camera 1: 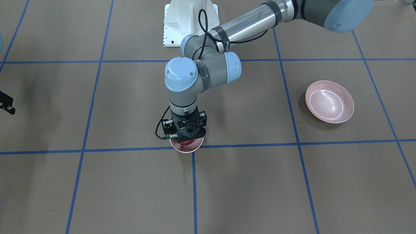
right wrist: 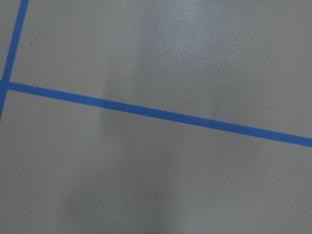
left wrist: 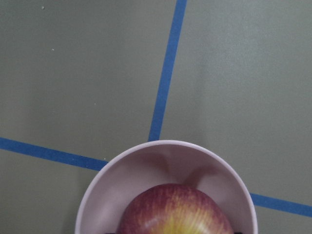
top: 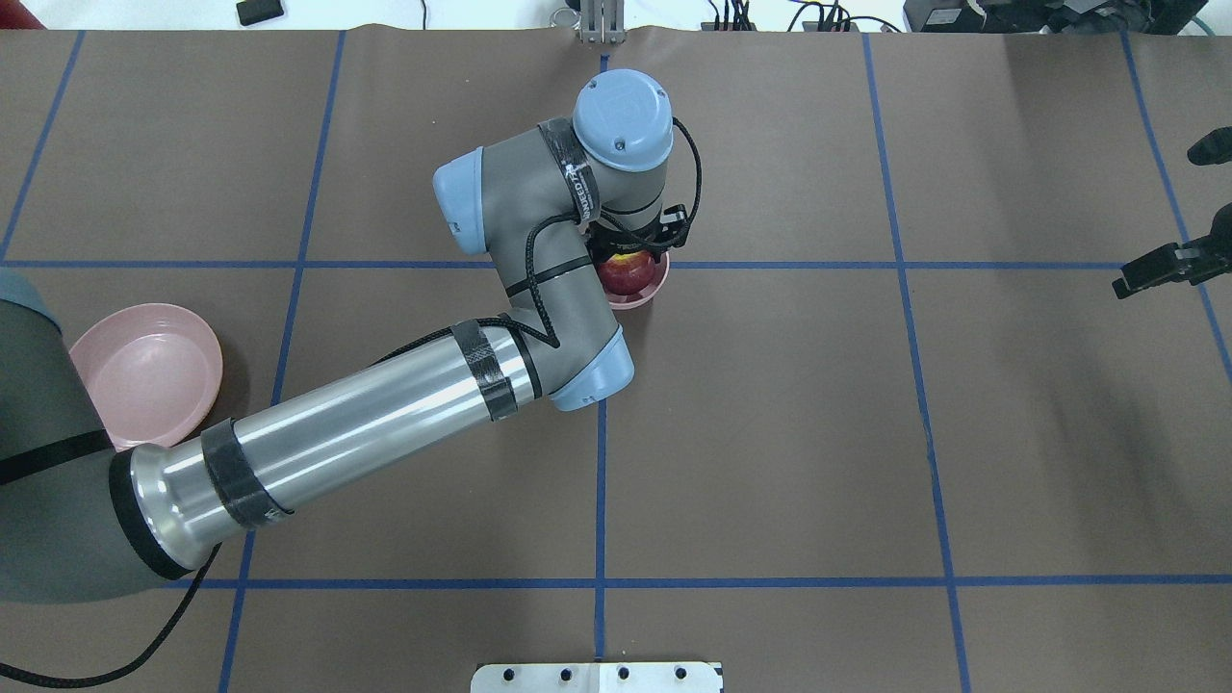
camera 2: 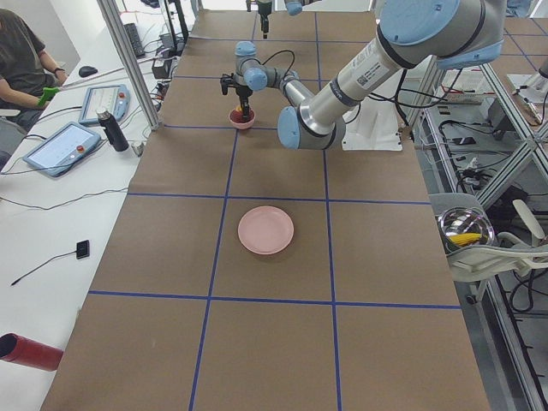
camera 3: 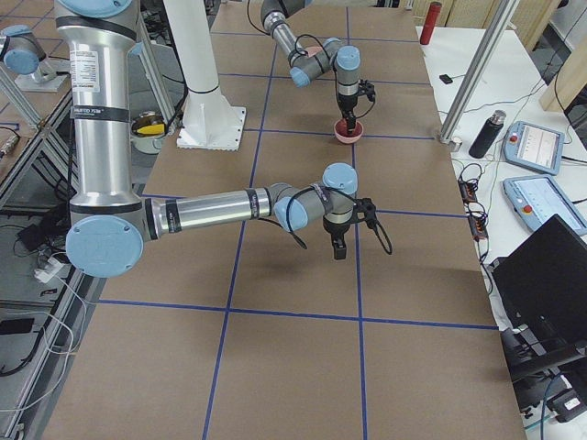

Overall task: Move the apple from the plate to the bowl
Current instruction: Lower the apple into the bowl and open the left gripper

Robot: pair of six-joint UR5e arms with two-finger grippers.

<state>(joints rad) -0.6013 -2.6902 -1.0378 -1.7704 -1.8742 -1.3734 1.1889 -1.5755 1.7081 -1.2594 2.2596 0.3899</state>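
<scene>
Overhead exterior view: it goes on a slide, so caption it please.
Left gripper holding the apple in the bowl; the empty plate lies far left.

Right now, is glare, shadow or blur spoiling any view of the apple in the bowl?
Left wrist view: sharp; the round dark-red apple is cropped at the bottom edge, soft shadow inside the small deep pale-pink bowl. Overhead view: glare streaks on the left arm's silver tube; the arm hides part of the bowl. Right wrist view: faint shadow band on the mat.
</scene>
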